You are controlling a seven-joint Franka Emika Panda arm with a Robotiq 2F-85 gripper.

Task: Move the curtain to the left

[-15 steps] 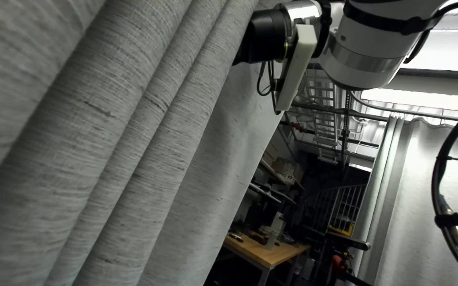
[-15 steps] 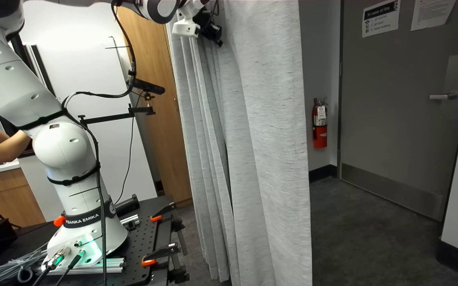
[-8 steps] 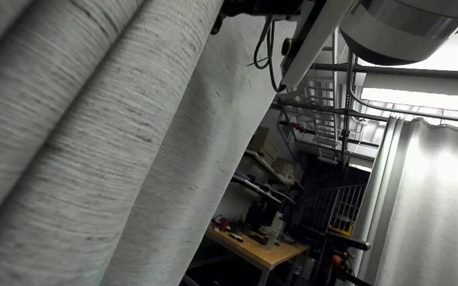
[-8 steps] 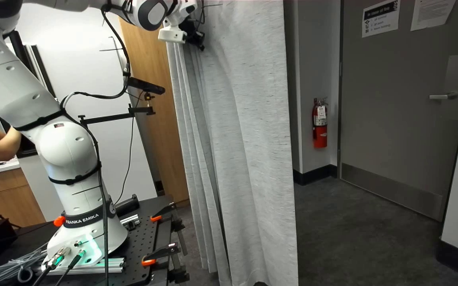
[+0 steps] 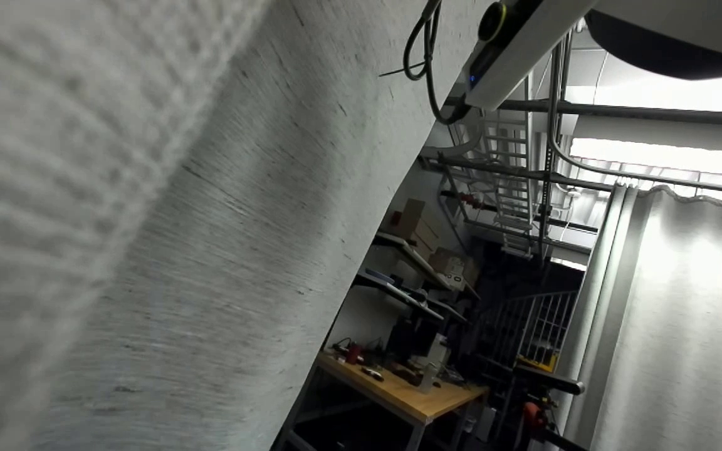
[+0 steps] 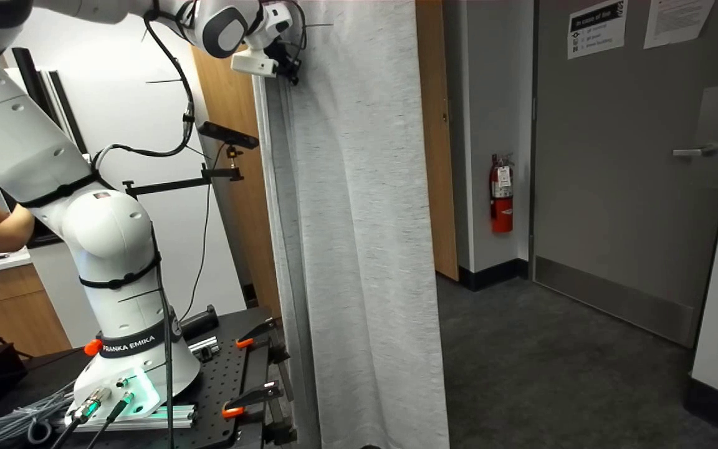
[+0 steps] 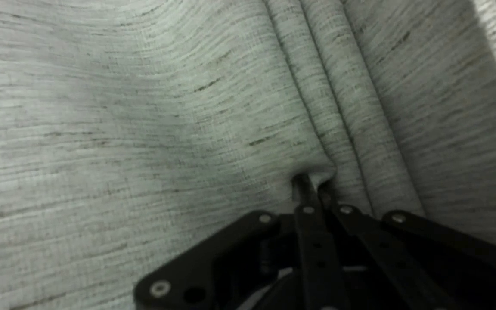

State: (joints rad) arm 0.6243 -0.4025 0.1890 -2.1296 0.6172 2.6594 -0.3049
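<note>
I am grasping the curtain (image 6: 365,218) with my end effector (image 7: 315,189): in the wrist view my fingertips (image 7: 303,192) are standing close together, and a small tuck of grey cloth is puckering between them, so I am judging the hold to be firm. Long folds are running just beside the pinch, and fabric is filling most of that view. In an exterior view the curtain is hanging in one tall stretch just beside the black desk (image 6: 223,355) that is carrying my base (image 6: 119,374), while its far edge is standing well apart from the grey door (image 6: 621,174) and the red fire extinguisher (image 6: 502,196), with a strip of wood panel (image 6: 439,156) and dark floor (image 6: 558,362) showing beyond that edge. Taking left as the left of that view, I am reckoning the task well advanced: the cloth is sitting in my grip, and much of it seems to be hanging over toward my base. The curtain's top is running out of sight in both exterior views, so I am not managing to tell how much travel is remaining. What I am counting as left is perhaps some drawing of the cloth leftward, then letting go and backing off; neither the release nor the retreat is happening yet.
</note>
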